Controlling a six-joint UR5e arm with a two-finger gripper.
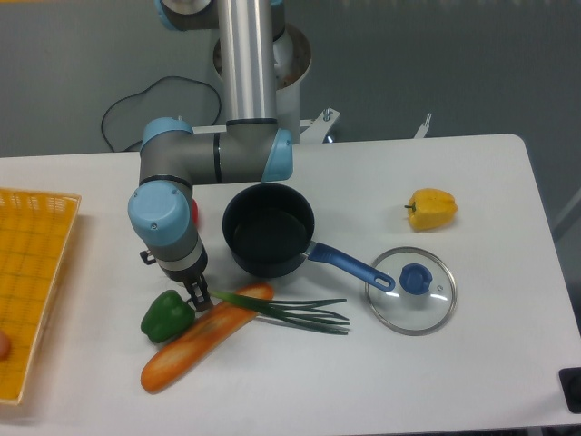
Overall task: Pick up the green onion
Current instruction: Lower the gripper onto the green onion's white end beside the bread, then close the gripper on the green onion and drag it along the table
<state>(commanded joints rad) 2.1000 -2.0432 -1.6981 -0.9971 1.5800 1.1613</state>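
With the hand (200,297) low at its root end, grip state unclear, your green onion (281,311) lies across the baguette (204,338) on the tabletop (472,363); it's light and limp, so pinch the firmer stalk.
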